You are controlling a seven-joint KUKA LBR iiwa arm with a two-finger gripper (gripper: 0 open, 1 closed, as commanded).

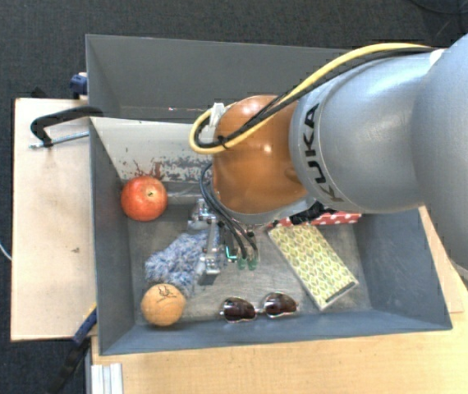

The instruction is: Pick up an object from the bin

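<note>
My gripper (215, 253) hangs low in the middle of the bin, under the orange wrist cover. It is at the right edge of a crumpled blue-grey cloth (173, 259), and its metal tip reaches down to the cloth's edge. A pair of brown-lensed sunglasses (259, 307) lies just in front of it by the near wall. To its right, a flat yellow patterned pad (312, 263) lies at an angle on the floor.
A red apple (144, 199) sits at the back left and an orange ball (162, 304) in the front left corner. A red-and-white patterned item (337, 217) peeks out from under the arm. The arm covers the bin's back right.
</note>
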